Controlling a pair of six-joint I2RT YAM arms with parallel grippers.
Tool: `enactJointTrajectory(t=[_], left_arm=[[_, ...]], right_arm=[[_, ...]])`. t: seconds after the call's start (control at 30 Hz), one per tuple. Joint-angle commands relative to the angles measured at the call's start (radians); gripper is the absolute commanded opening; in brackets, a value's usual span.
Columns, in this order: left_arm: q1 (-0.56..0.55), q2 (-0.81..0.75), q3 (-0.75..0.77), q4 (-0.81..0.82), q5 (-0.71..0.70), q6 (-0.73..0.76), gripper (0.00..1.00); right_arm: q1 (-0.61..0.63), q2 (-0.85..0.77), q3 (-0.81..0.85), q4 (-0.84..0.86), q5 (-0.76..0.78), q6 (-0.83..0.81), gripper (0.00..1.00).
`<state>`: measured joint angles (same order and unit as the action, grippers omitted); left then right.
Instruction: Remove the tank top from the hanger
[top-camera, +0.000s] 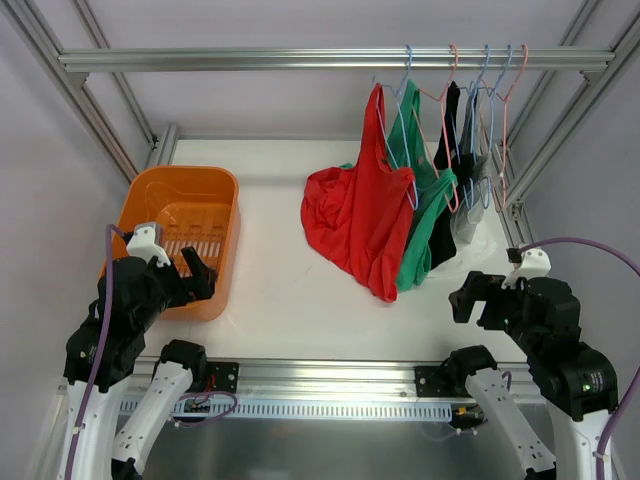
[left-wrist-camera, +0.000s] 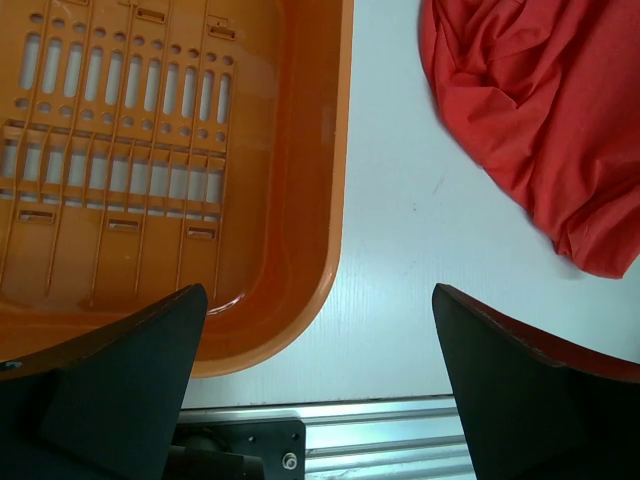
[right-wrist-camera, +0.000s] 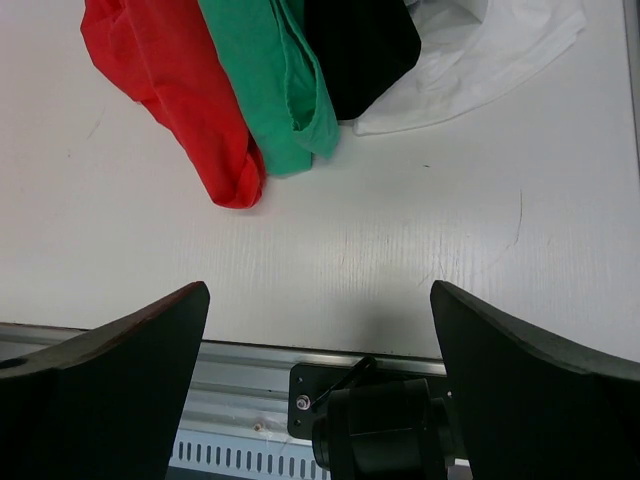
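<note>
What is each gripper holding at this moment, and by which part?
Nothing is held. The left gripper is open near the orange basket; the right gripper is open, apart from the red tank top.

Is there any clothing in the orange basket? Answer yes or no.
No, the orange basket shows only its bare slotted floor; the red tank top hangs outside it.

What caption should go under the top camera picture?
Left gripper and right gripper open; red top droops from its hanger on the rail, basket nearby.
</note>
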<state>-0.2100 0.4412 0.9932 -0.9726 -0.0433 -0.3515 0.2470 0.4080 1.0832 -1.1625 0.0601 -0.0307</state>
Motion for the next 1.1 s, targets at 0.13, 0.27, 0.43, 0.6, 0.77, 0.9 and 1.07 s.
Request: enactJointTrajectory(t=[0.13,0.27,0.43,0.6,0.77,0.9,1.07], left_arm=[[-0.006,0.001,-0.008,0.034,-0.013,-0.018,0.99],[-0.006,0.004,-0.013,0.041,-0.020,-0.032,0.99],[-0.006,0.013,-0.021,0.055,-0.013,-0.041,0.99],[-0.008,0.011,-0.030,0.074,0.013,-0.035,0.99],[-0.006,0.034,0.007,0.103,0.104,-0.026,0.99],[-0.008,0.085,0.057,0.167,0.212,-0.023,0.99],[-0.006,0.262,0.221,0.242,0.420,-0.061,0.99]], right_arm=[[0.005,0.003,0.015,0.057,0.001,-0.012,1.00],[0.005,-0.001,0.023,0.079,-0.049,-0.011,1.00],[0.006,0.008,0.081,0.132,-0.154,0.018,1.00],[0.005,0.104,0.277,0.139,-0.167,0.009,1.00],[0.005,0.175,0.382,0.139,-0.183,-0.009,0.99],[0.005,0.241,0.464,0.130,-0.212,-0.011,0.99],[0.006,0.242,0.434,0.141,-0.204,-0.017,0.99]])
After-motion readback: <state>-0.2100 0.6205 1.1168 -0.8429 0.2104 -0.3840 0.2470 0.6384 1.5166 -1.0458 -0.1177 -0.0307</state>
